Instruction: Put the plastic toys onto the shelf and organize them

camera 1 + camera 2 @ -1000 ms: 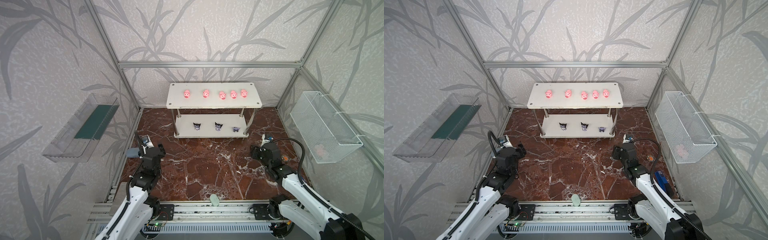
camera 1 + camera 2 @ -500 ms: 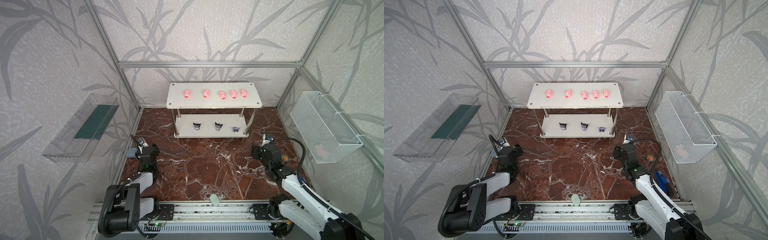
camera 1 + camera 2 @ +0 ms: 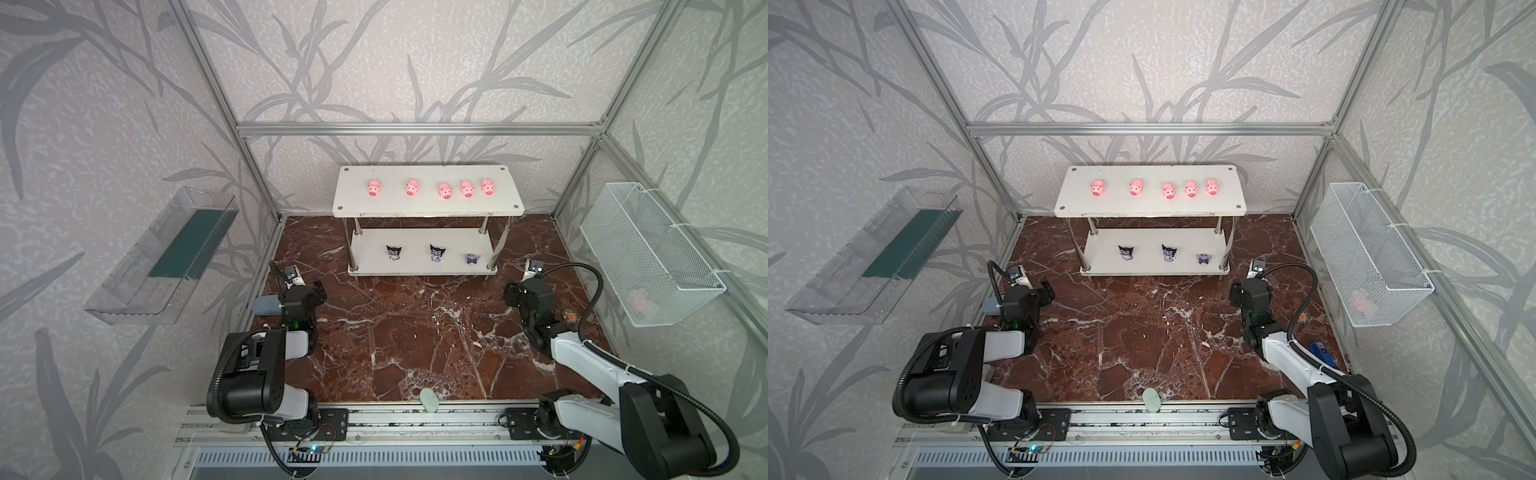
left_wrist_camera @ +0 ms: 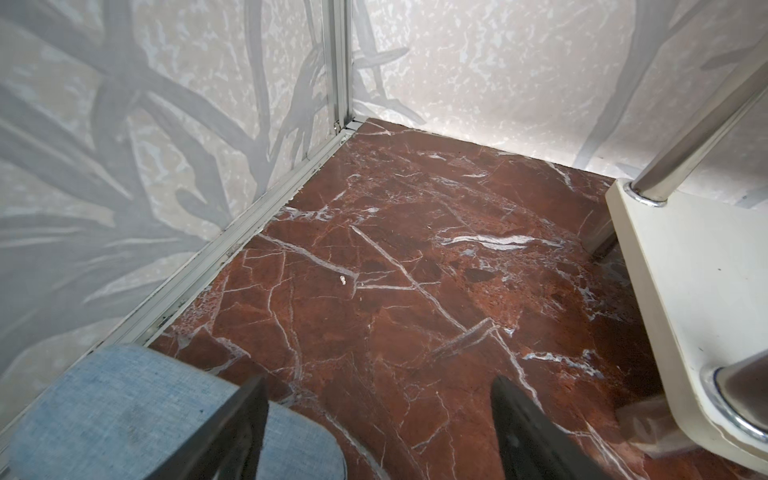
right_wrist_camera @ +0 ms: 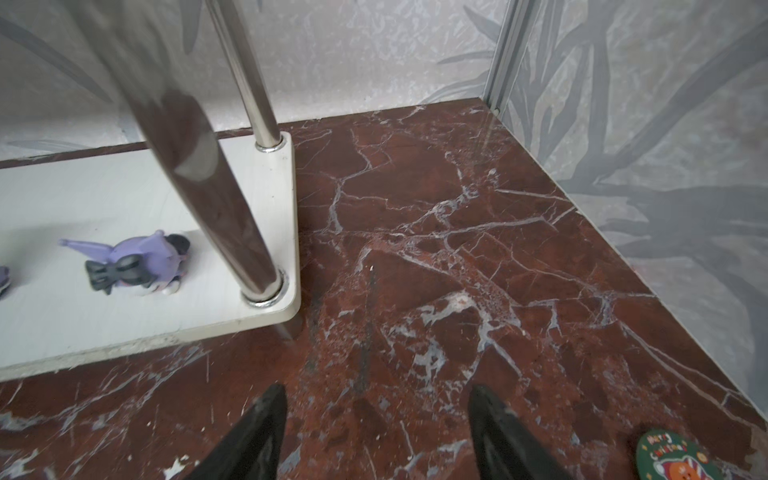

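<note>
Shelf (image 3: 353, 203) at back of tabletop (image 3: 415, 332), centred. Top tier: five pigs (image 3: 444, 190) in one row, upright, snouts to the front, none touching, the three on the right set closer together. Lower tier: three figurines (image 3: 437, 252) in a row, well spaced; two dark and upright, then pale figurine (image 5: 137, 262) at the right end, just beside the front right post, pose hard to tell. Left hand (image 4: 376, 384): low over tabletop near its left edge, off the shelf's left end; fingers wide apart, nothing between them. Grey-blue case (image 4: 124, 407) just beside one finger, contact unclear. Right hand (image 5: 376, 390): low over tabletop off the shelf's front right corner; fingers wide apart, grips nothing. Round green sticker (image 5: 669, 457) flat on tabletop near this hand. Green oval (image 3: 429, 401) at front edge, between the arms. Tray (image 3: 166, 257) on left wall, basket (image 3: 648, 257) on right wall; something pink inside basket, blurred.
</note>
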Controlling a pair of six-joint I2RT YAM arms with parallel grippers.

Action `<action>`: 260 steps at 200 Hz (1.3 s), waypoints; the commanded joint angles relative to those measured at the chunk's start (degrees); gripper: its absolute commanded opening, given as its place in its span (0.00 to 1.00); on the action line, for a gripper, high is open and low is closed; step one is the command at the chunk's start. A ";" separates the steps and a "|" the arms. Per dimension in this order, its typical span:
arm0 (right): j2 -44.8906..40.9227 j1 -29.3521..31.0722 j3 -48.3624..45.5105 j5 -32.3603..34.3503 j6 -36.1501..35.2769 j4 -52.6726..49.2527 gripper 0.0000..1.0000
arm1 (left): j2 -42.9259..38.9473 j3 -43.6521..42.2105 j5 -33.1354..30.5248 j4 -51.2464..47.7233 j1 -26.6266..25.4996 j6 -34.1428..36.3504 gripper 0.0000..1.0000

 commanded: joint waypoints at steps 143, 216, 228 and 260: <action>24.60 -3.13 -6.50 -6.73 -15.27 42.72 0.92 | 5.81 1.74 1.25 5.86 -1.99 3.98 0.99; 23.69 -2.65 -6.39 -7.04 -15.46 41.35 0.99 | 5.91 1.45 1.58 6.61 -2.05 4.14 1.00; 24.22 -2.63 -6.55 -6.99 -15.76 42.38 0.99 | 5.99 1.52 1.62 6.55 -2.05 4.14 0.99; 23.86 -2.49 -5.77 -7.52 -15.89 40.37 0.99 | 5.93 1.52 1.62 6.55 -2.05 4.23 1.00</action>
